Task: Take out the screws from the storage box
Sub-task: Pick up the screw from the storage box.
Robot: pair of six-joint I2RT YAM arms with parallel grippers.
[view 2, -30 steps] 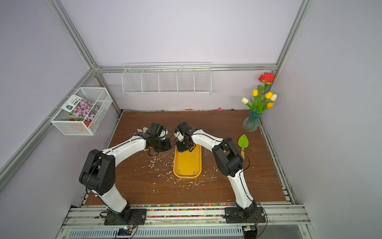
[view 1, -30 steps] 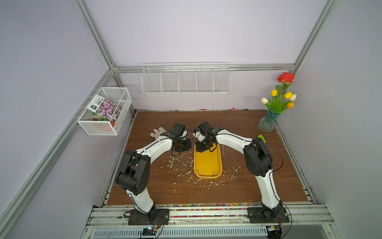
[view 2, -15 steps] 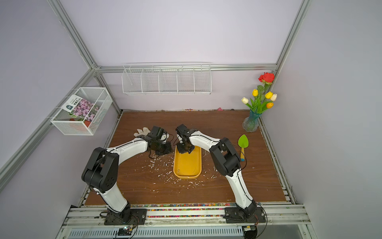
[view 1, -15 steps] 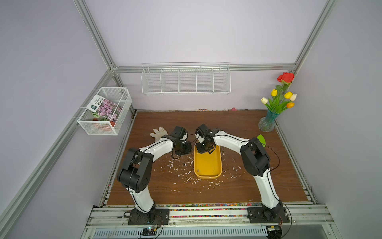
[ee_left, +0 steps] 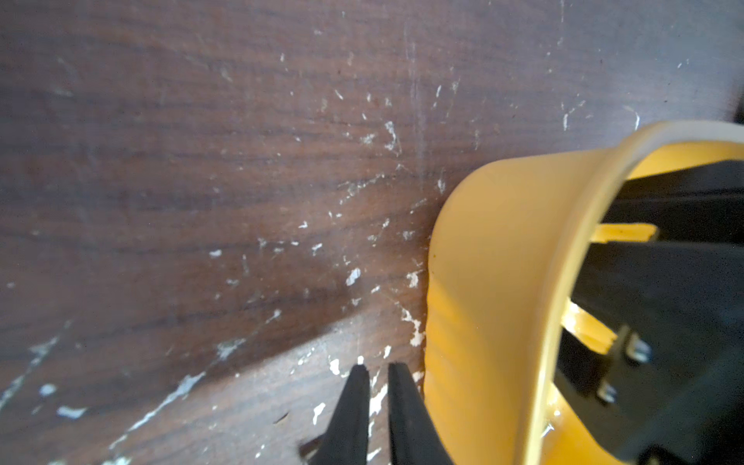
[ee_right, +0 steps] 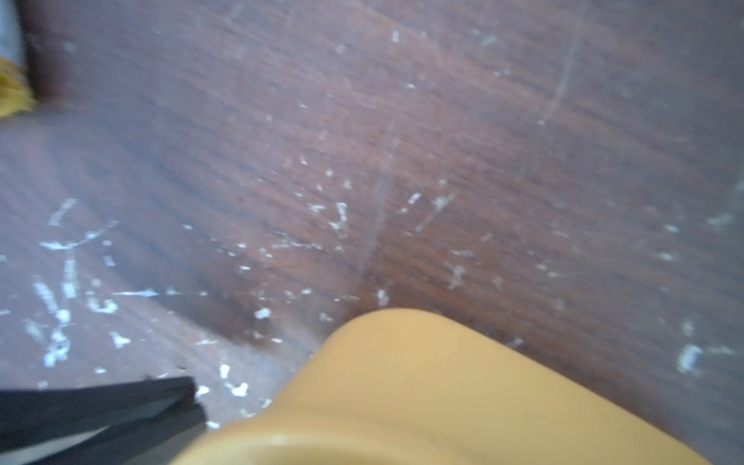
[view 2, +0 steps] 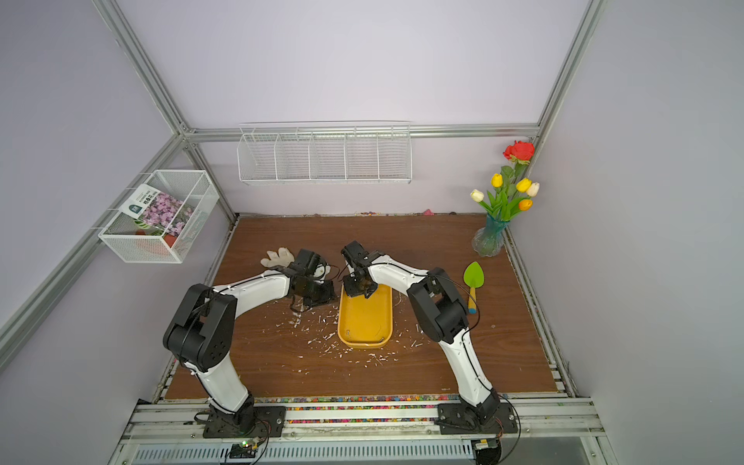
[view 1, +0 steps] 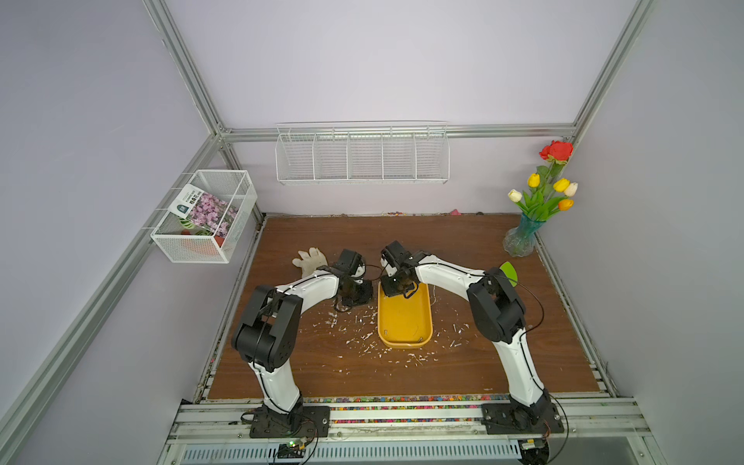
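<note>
The yellow storage box lies lengthwise at the middle of the wooden table. Two tiny grey screws show as small marks at its near end. My right gripper reaches down into the box's far end. In the right wrist view the box's wall hides its jaws. My left gripper rests low over the table beside the box's far left corner. Its fingertips are a narrow gap apart with nothing between them. In the left wrist view the right gripper's black fingers show inside the box.
White flecks litter the table around the box. A white glove lies behind the left arm. A green trowel sits behind the right arm, and a vase of flowers stands at the back right. Wire baskets hang on the walls.
The left forearm has slid slightly nearer, uncovering more of the glove. The right elbow has drawn in a little to the left. The box has stayed put.
</note>
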